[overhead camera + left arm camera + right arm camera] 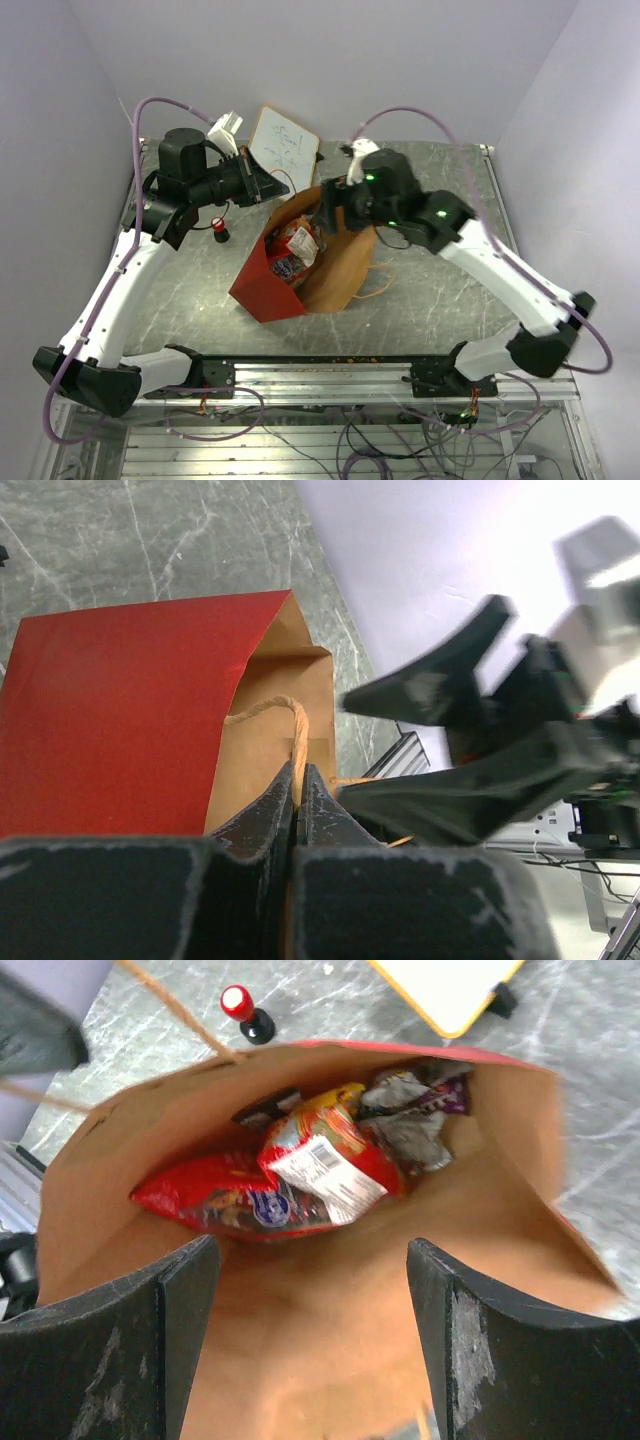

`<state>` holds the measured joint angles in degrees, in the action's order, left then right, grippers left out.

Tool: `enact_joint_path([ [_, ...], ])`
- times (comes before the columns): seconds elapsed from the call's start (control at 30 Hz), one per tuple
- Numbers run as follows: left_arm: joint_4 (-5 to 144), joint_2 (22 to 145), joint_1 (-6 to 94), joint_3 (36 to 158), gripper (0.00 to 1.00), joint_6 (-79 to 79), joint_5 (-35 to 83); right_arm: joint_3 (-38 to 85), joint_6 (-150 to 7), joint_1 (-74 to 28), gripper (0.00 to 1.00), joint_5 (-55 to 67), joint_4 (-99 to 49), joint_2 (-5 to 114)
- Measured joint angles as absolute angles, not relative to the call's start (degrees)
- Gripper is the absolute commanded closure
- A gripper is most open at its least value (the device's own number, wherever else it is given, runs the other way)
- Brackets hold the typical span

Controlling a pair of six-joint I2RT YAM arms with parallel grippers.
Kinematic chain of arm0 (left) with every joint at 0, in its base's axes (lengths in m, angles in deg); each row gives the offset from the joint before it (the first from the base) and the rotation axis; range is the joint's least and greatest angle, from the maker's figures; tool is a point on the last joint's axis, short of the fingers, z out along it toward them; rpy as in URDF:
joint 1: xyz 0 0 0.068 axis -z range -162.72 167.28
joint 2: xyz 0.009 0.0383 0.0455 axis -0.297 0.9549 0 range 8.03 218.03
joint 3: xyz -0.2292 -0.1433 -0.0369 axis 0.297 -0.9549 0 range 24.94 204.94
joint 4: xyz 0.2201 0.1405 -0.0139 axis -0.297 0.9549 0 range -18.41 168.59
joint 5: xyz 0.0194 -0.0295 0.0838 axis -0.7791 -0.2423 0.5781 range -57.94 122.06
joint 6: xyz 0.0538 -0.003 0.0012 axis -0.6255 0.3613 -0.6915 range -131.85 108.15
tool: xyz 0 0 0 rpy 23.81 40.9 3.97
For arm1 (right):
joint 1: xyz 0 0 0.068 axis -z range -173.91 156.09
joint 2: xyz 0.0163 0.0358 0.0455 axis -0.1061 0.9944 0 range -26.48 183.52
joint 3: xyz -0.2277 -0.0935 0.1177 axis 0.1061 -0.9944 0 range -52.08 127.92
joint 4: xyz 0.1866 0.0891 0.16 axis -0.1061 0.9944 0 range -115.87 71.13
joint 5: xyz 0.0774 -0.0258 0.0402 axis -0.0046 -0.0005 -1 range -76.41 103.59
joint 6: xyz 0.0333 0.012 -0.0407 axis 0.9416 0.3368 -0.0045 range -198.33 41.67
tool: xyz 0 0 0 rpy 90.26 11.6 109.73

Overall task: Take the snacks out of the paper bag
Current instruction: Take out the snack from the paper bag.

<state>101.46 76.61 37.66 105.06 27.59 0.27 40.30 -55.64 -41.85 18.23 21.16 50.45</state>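
Table [440,280]: grey marbled top, carries everything.

Paper bag [262,285]: mid-table btwn the two arms, red outside, kraft inside. The mouth gapes up & toward the R arm. It's the only container here, not emptied.

L gripper [298,780]: clenched on the bag's tan twisted handle [290,720], jaws pressed tight w/ the cord pinched btwn them. Prob. reason: tension on the handle toward the L side holds the mouth spread & stops the bag sliding while the other arm goes in.

R gripper [312,1260]: jaws spread wide, nothing btwn them, poised right at the mouth & looking straight down the inside. Reads as lined up for a pick. It has no contact w/ any snack.

Contents are piled together at the bag's far end:
- Large flat red candy bag [215,1200] lies across the bottom.
- Red/yellow packet [325,1155] sits on top of it, white label up.
- Crumpled silver/purple packet [415,1110] is just beside that.
- Dark packet [265,1108] edge peeks out behind, too hidden to ID.

No snacks visible out on the table.

Outside the bag: whiteboard [283,150] beyond it, small red-and-black marker cap [220,232] off to its L. Neither is a snack.
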Motion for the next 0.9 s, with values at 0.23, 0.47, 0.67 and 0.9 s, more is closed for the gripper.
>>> enact_joint_path([
  [0.23, 101.48, 76.37, 37.66, 104.95, 0.93, 29.32, 0.7, 28.54, -48.01, -46.11, 0.24, 23.54, 3.3, 58.77],
  [0.47, 101.7, 74.75, 37.66, 104.66, 0.93, 31.5, 1.36, 22.75, -43.59, -46.51, 0.33, 31.34, -10.93, 61.37],
  [0.67, 102.27, 74.68, 37.66, 104.66, 0.93, 32.14, 2.04, 22.38, -39.37, -46.83, 0.35, 32.72, -15.95, 64.89],
  [0.9, 102.46, 74.68, 37.66, 104.66, 0.93, 32.4, 2.21, 20.1, -38.28, -47.6, 0.58, 35.1, -15.39, 65.4],
])
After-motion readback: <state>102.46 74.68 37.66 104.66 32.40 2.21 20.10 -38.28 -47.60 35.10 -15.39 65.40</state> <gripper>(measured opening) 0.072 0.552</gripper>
